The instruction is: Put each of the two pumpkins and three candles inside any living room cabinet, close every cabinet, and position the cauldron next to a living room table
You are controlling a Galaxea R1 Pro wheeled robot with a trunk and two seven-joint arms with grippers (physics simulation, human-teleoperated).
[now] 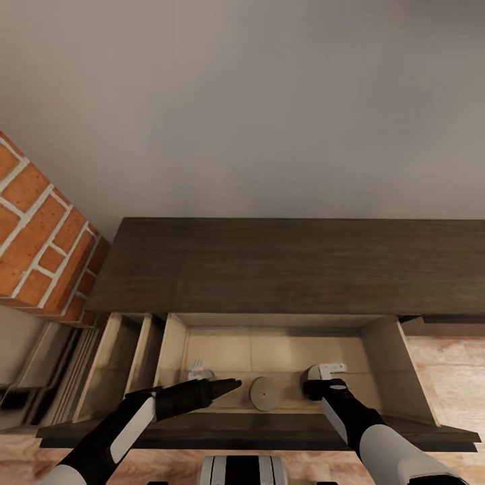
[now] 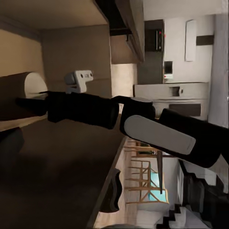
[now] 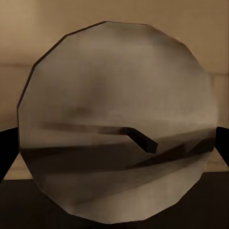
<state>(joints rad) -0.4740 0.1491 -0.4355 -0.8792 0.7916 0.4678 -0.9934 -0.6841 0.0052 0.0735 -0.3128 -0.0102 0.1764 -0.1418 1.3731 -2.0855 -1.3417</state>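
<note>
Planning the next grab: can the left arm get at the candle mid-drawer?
Probably yes: the left gripper is above the open drawer, its tips close beside the candle, with nothing between them.

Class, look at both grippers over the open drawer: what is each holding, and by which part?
The right gripper grips a candle by its sides, fingers flanking it. The left gripper holds nothing.

Plain grey wall (image 1: 256, 101) fills the upper half of the head view. Red brick fireplace (image 1: 40, 236) with pale mortar at left, butting against the wall. Light wood-plank floor (image 1: 451, 370) at right and along the bottom edge. Left wrist view: distant kitchen with pale appliances (image 2: 171, 93) and wooden chairs (image 2: 143, 171). Lighting even, soft shadows.
</note>
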